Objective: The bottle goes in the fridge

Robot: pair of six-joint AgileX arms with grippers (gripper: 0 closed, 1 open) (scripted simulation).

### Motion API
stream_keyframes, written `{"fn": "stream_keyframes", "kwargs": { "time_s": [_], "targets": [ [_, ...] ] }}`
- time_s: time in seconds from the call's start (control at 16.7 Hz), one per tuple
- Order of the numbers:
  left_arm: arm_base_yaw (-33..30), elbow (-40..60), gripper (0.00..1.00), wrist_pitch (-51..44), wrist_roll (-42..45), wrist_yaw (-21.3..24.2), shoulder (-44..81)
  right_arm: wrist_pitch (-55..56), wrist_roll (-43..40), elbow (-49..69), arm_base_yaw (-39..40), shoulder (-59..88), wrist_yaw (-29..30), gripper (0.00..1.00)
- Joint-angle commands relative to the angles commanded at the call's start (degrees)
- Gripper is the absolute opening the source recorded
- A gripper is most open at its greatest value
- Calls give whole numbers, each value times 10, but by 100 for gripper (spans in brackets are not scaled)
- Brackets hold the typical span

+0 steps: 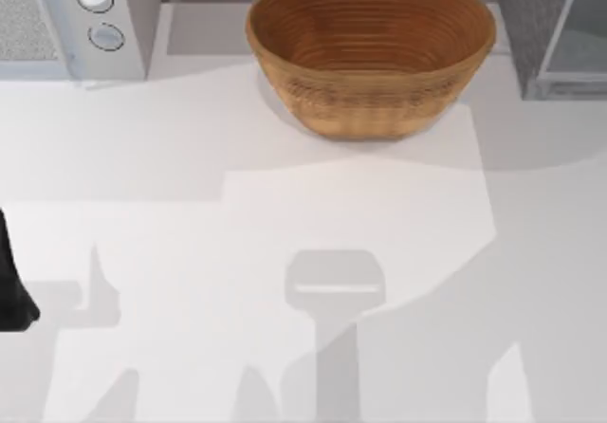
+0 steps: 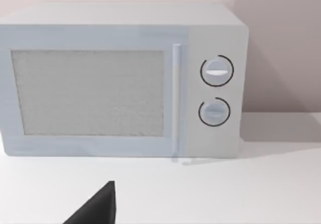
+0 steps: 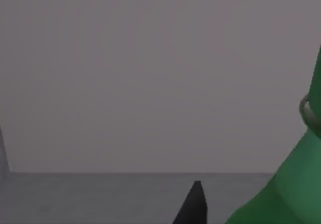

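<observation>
The green bottle (image 3: 291, 194) shows at the edge of the right wrist view, upright, with a ring on its neck. Plain grey surfaces lie behind and below it. A dark part of my right gripper (image 3: 193, 206) sits close beside the bottle, with a small gap between them. The fridge (image 1: 545, 34) stands at the table's far right corner, with a speckled grey side and a pale front. My left gripper (image 2: 98, 209) is parked at the table's left edge, where the arm (image 1: 11, 285) shows as a dark shape.
A large brown woven basket (image 1: 370, 58) stands at the back middle. A light grey box with two round knobs (image 1: 66, 20) fills the far left corner, and my left wrist faces its front (image 2: 120, 83). Arm shadows fall across the white tabletop (image 1: 285, 205).
</observation>
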Motion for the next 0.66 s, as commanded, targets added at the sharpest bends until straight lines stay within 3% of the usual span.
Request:
{"fn": "stream_keyframes", "kwargs": {
  "time_s": [0.3,0.66],
  "targets": [
    [0,0,100,0,0,0,0,0,0,0,0,0,0,98],
    [0,0,100,0,0,0,0,0,0,0,0,0,0,100]
  ]
}}
